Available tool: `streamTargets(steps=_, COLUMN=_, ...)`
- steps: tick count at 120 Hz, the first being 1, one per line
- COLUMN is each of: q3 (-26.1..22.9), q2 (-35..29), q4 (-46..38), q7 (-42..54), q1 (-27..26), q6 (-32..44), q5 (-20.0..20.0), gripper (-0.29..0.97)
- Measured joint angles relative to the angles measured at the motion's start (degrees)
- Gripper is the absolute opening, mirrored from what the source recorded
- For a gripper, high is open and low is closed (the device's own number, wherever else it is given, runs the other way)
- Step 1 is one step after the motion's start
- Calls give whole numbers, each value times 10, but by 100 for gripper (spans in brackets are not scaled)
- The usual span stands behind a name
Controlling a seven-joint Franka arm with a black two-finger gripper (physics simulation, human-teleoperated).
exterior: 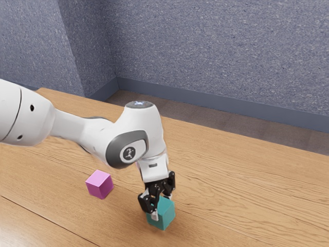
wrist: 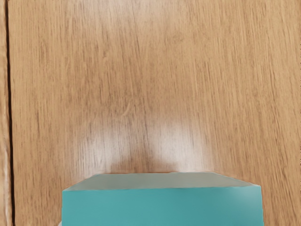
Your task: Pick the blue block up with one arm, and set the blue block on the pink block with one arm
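**At the blue block, with the lift not yet made**

My pincer (exterior: pixel 159 204) is down low at the blue block (exterior: pixel 165 216), which is really a greenish blue. In the exterior view the pincer overlaps the block's upper part. From my wrist camera the block sits broad and close just under my hand, with bare wood beyond it. Whether I am already squeezing the block or am only set about it, I cannot tell.

The block looks to be resting flat on the bench (exterior: pixel 247 175), so I judge it has not been lifted. By my reckoning the approach is done and the grasp is the step in hand. Left to do are the lift, the carry across and the setting down.

The pink block (exterior: pixel 99 183) stands apart from the blue one, toward the exterior view's left. Its top face is bare and ready to take a load.

Nothing lies between the two blocks. There is only wood grain there, and a long seam (exterior: pixel 51 216) crosses the bench nearer the camera. A grey-blue wall (exterior: pixel 231 46) and a strip of floor lie behind the bench. The bulky joint of my own arm (exterior: pixel 128 146) hangs above and near the pink block. I think the main risk is nudging that block sideways if the blue one comes across too low.
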Motion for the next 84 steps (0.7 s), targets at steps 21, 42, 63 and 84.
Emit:
streamTargets(steps=21, q3=0, q2=-35, q4=1, q7=0, q1=29, q6=-27, q5=2, gripper=25)
streamTargets(steps=42, q3=44, q2=-65, q4=3, q7=11, q1=34, q6=-59, q5=19, gripper=25)
streamTargets(steps=63, q3=99, q2=-87, q4=7, q7=38, q1=44, q6=-90, q5=25, gripper=25)
streamTargets(steps=84, q3=131, q2=-94, q4=11, q7=70, q1=79, q6=-106, q5=36, gripper=25)
